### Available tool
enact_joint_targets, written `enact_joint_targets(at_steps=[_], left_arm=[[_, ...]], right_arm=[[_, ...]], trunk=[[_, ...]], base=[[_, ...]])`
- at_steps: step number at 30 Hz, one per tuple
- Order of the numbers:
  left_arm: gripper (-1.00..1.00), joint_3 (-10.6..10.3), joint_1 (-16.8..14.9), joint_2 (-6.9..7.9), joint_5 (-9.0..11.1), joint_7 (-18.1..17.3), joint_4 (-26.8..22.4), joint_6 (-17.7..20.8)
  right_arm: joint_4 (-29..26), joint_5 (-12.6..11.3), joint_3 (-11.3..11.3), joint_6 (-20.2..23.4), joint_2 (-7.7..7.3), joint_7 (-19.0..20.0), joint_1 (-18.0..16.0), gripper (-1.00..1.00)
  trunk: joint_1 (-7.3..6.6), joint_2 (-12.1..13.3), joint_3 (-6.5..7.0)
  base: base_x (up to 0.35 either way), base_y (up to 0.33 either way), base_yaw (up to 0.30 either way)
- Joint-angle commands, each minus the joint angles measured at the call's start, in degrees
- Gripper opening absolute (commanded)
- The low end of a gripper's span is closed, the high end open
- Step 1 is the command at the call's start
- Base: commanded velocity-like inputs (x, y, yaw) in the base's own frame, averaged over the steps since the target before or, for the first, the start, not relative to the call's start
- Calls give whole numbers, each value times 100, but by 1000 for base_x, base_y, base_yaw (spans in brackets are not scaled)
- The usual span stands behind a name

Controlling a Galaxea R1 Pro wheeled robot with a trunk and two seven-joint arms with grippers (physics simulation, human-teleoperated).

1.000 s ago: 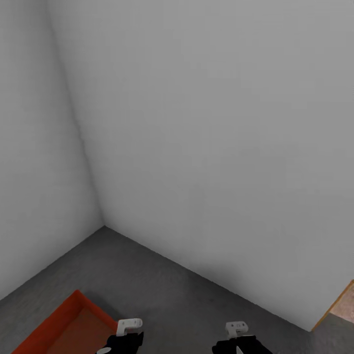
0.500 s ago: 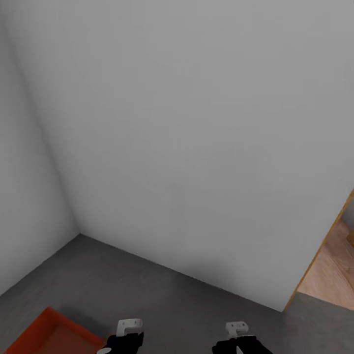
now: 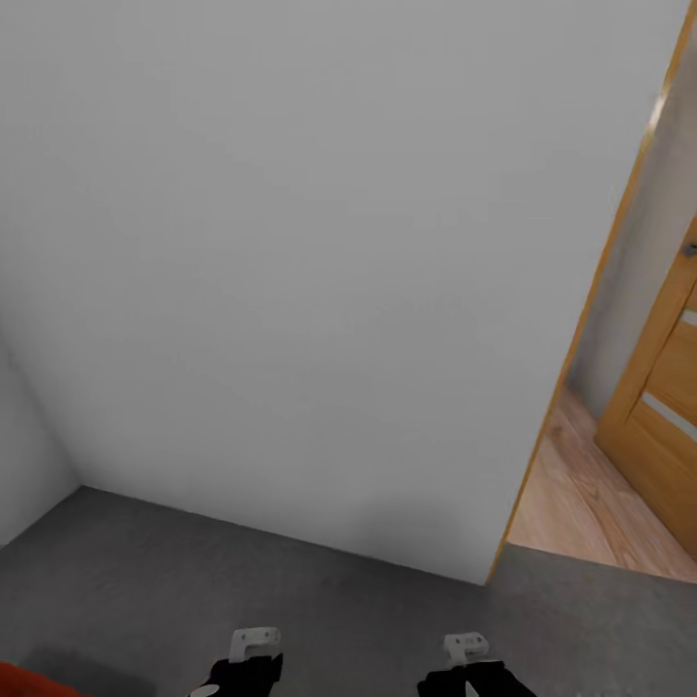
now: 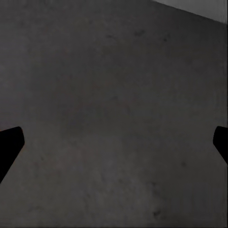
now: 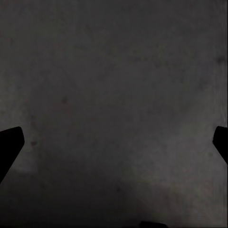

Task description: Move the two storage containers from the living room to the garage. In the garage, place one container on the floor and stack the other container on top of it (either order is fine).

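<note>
One orange-red storage container (image 3: 21, 685) shows as a thin sliver at the bottom left corner of the head view, resting on the garage's dark grey concrete floor (image 3: 368, 620). My two arms reach in at the bottom edge, the left arm (image 3: 248, 662) and the right arm (image 3: 470, 666), both well to the right of the container. The left gripper (image 4: 114, 147) is open, its black fingertips (image 4: 9, 145) spread wide over bare floor with nothing between them. Likewise the right gripper (image 5: 114, 147) is open and empty above the concrete.
A plain pale grey wall (image 3: 319, 290) stands close ahead and meets a side wall at the left. At the right, a wood-framed doorway (image 3: 581, 348) opens onto light wood plank flooring (image 3: 590, 503), with a wooden panel door (image 3: 668, 407) beyond.
The head view has swung to the right, so the camera moved. The container has slid almost out of the picture at bottom left, and the doorway has come in at the right. The arms kept their pose.
</note>
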Motion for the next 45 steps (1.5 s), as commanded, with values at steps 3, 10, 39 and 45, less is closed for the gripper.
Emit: enact_joint_targets(at_steps=[3,10,39,45], left_arm=[[100,47,-3,-3,-54,-13,1,-19],[100,47,-3,-3,-54,-2,1,-20],[100,47,-3,5,-62,14,1,-36],[100,47,-3,5,-62,14,1,-52]], right_arm=[[-11,24,4,33,0,19,-1,100],[-11,24,5,33,0,17,-1,100],[-11,31,9,38,4,6,-1,100],[-11,50,13,38,6,2,-1,100]], trunk=[[-1,-2,-5],[-1,-2,-5],[-1,-2,-5],[-1,-2,-5]], base=[[0,-293,-286],[0,-296,-286],[72,-300,-136],[93,-306,188]])
